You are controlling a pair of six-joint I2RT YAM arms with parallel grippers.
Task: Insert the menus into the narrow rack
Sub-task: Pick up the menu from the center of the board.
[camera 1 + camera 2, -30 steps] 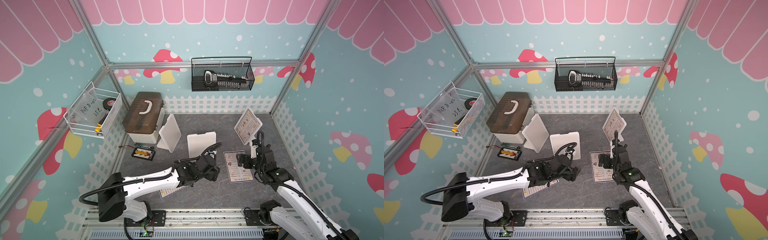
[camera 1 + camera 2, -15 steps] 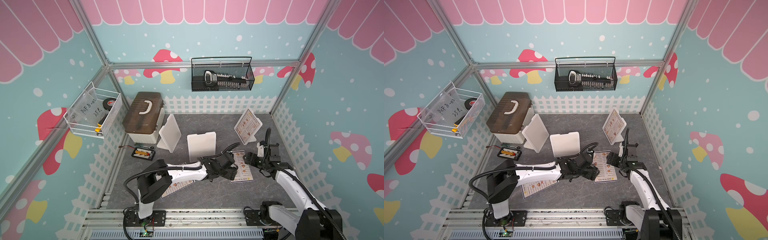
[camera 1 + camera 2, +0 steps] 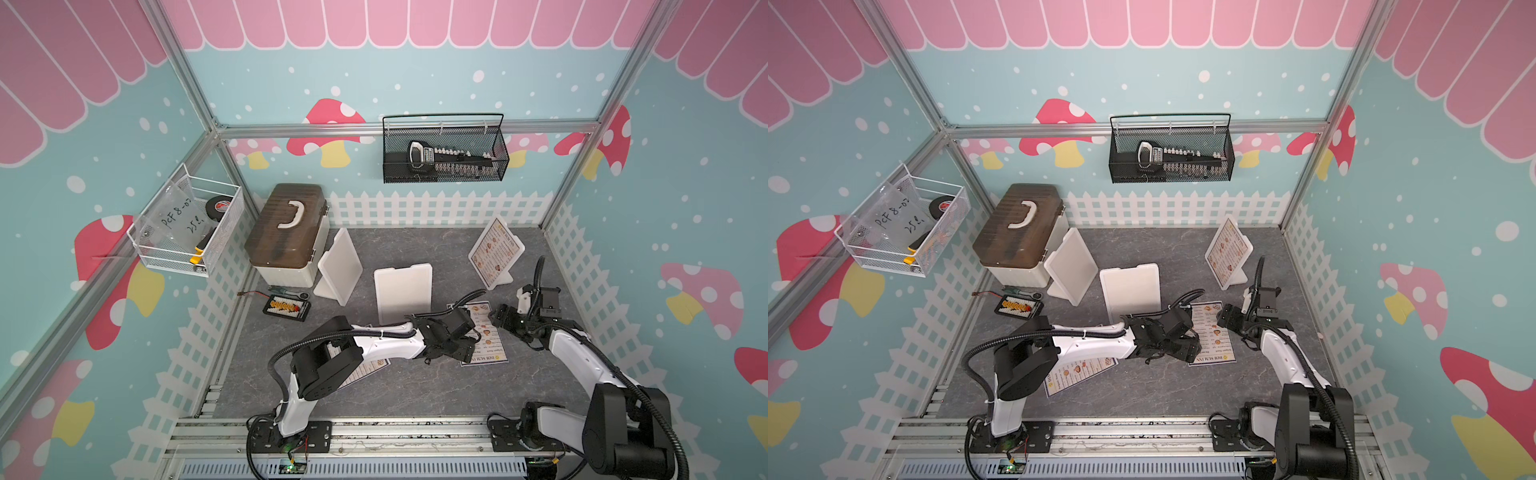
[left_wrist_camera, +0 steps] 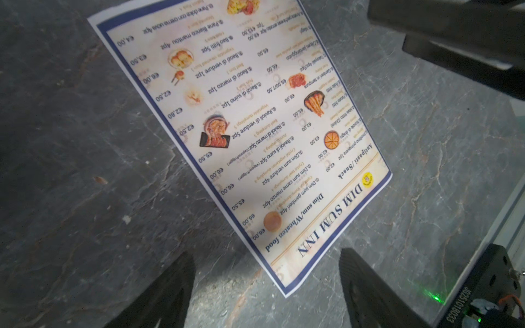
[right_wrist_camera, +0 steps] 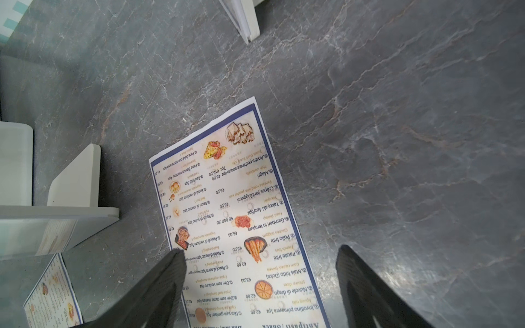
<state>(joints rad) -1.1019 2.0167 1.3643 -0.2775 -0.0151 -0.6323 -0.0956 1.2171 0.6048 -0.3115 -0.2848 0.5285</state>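
Three menus, and I judge one is done. Flat on the table [image 3: 415,390], partly under my left arm [image 3: 386,347], lies the left menu [image 3: 1075,374]. Behind stand the tilted rack [image 3: 338,266] and mid rack [image 3: 403,293], seemingly empty. My left gripper [image 4: 267,284] hangs low, jaws apart, over the heading corner of the mid menu [image 3: 488,332], which lies flat; my right gripper [image 5: 261,284] hovers above the same sheet, jaws apart, holding nothing. Far right, the third menu [image 3: 496,249] stands in the right rack [image 3: 503,282]. Step in hand: picking up the mid menu. Next I must raise a thin edge off the table before pinching
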